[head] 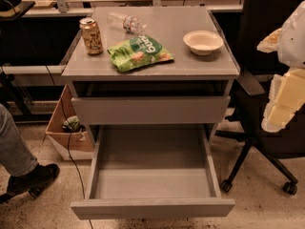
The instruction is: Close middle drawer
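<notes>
Fingers (289, 92) of the gripper (278, 114) hang cream-coloured at 3 o'clock in the camera view, just off the cabinet's right side, and we cannot tell whether they are spread or pressed together. They touch nothing we can see, and the black office chair (258, 144) stands behind them.

At 6 o'clock the middle drawer (152, 208) stands pulled far out toward us, its bare grey floor in full view and its long low front near the bottom edge. Directly above it, at the centre, the top drawer (150, 110) sits with a dark gap showing over its taller front.

On the cabinet top (195, 66), toward 12 o'clock, we see a drink can (91, 36) upright at the left, a green snack bag (139, 53) lying flat beside it, a clear plastic bottle (125, 22) on its side behind them, and a pale bowl (203, 41) toward 1 o'clock.

At 9 o'clock a cardboard box (61, 133) rests on the floor against the cabinet. A person's shoe (29, 178) sits at 8 o'clock.
</notes>
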You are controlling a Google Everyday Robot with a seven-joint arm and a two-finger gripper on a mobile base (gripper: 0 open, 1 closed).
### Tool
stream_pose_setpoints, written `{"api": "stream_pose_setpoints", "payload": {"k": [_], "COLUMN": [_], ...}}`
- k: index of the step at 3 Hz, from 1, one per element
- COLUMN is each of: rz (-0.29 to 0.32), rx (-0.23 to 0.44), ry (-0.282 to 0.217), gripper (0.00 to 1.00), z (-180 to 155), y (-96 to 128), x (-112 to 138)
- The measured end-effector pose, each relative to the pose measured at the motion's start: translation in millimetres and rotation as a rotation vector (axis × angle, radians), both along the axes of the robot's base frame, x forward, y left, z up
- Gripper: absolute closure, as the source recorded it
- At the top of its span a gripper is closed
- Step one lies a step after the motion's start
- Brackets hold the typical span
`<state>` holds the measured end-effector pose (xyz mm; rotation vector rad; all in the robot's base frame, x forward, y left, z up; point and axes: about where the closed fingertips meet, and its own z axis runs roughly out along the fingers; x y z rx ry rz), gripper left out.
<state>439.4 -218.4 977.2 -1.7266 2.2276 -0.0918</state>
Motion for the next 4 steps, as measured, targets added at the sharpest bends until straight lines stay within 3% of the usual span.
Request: {"api": "stream_pose_setpoints", "payload": {"k": [1,2,3,4], "rz": [0.018,0.094,0.187,0.236], "rx": [0.017,0.077,0.144,0.187], "ry": [0.006,0.012,0.02,0.02], "gripper": [0.0,0.0,0.0,0.0], "z": [-32,-96,-166,-219], "y": [3,26,61,91], "x": [-4,-12,-17,-14]}}
